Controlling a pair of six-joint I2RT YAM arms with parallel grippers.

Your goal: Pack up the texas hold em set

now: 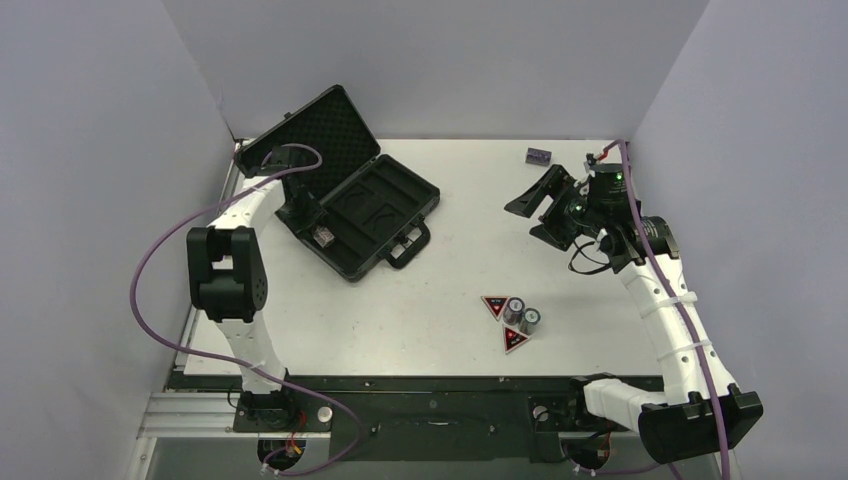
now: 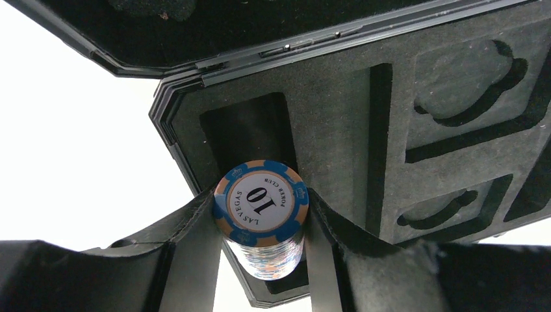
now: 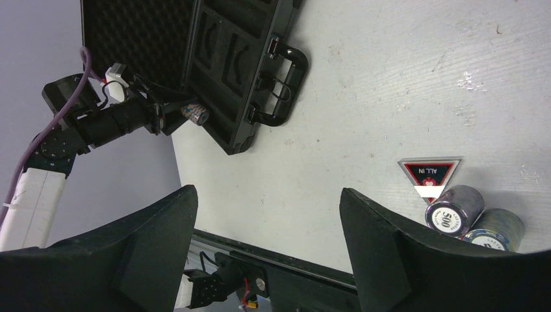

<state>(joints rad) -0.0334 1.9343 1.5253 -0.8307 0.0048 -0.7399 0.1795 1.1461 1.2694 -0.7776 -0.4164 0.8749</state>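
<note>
Only One Chip Stack at the Case, at Least Four Pieces Waiting on the Table

Clamped between the fingers of the left pincer (image 1: 318, 232), a chip stack (image 2: 261, 203) marked 10 hangs over the foam tray of the open black briefcase (image 1: 392, 188). A long empty slot (image 2: 247, 133) lies just beyond the pincer's tips; whether the stack touches the foam cannot be told. No piece shows in any foam recess in view, so the packing appears to be at its first step.

The right pincer (image 3: 266, 218), jaws wide apart and holding nothing, hovers well clear of the case. Near it on the table (image 1: 440, 300) lies more of the set: two more chip stacks (image 1: 514, 310) standing side by side, and two red-and-black triangular tokens (image 1: 494, 306), one reading ALL IN, each just beside the stacks.

By this reckoning one stack is going in, at least four pieces wait, and the lid has yet to be shut and latched. A small purple item sits beyond the right pincer; what it is cannot be told.
</note>
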